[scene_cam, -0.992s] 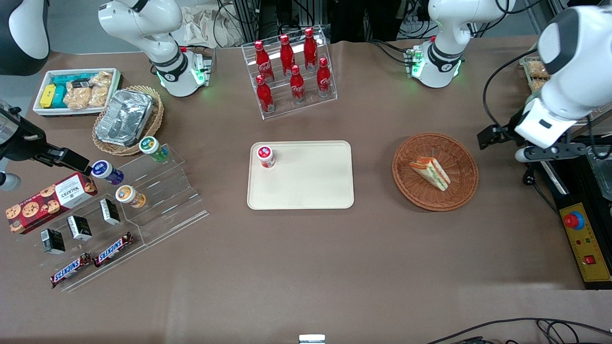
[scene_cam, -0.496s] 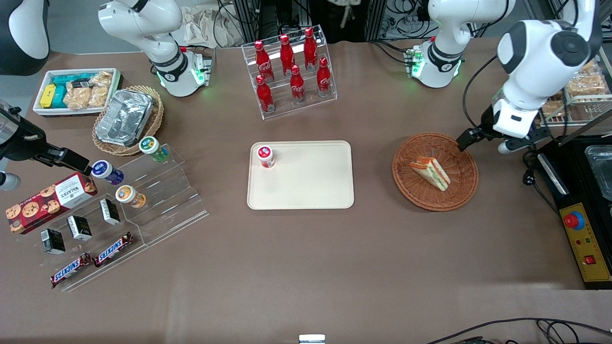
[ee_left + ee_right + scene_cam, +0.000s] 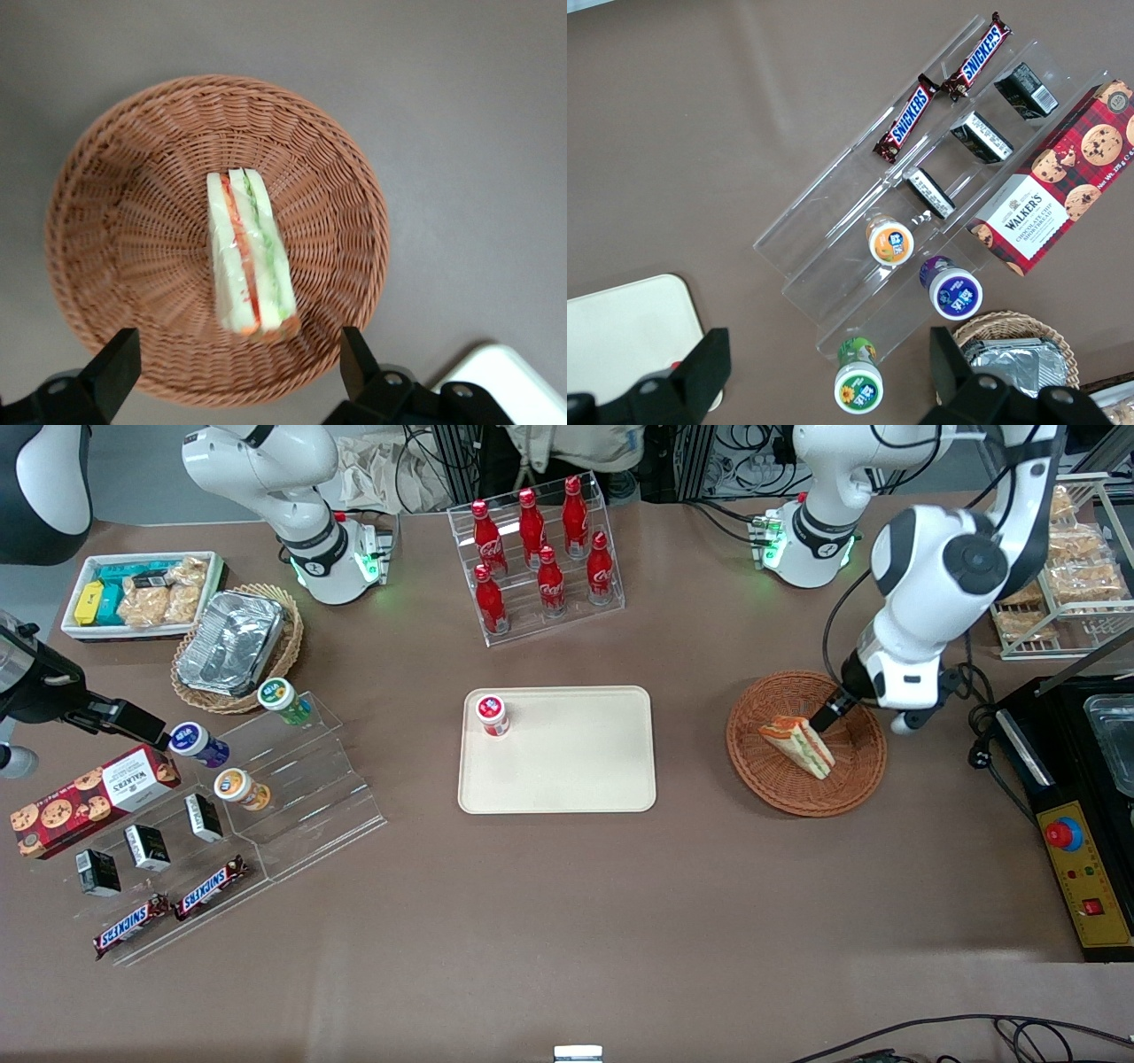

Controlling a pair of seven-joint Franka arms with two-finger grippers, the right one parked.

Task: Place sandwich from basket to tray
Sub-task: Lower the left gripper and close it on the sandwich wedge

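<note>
The sandwich point(image 3: 797, 746), a pale wedge with orange-red and green layers, lies in the round reddish-brown wicker basket point(image 3: 762, 788) toward the working arm's end of the table. My left gripper point(image 3: 833, 713) hangs over the basket's edge farther from the front camera, well above the sandwich's thick end. In the left wrist view the gripper point(image 3: 237, 372) is open wide, its fingers point(image 3: 115, 367) apart over the basket point(image 3: 106, 221) rim, and nothing lies between them. The sandwich point(image 3: 250, 257) lies ahead of them, well below. The cream tray point(image 3: 567, 771) rests flat at the table's middle.
A small red-capped bottle point(image 3: 493, 715) stands in one tray corner. A rack of red cola bottles point(image 3: 540, 558) stands farther from the front camera than the tray. A black control box point(image 3: 1085, 868) and a wire rack of bagged pastries point(image 3: 1063, 576) flank the working arm.
The left arm has swung in from the table's end and come down over the basket, bringing its gripper lower but still well above the sandwich. The sandwich and the basket have not moved.
</note>
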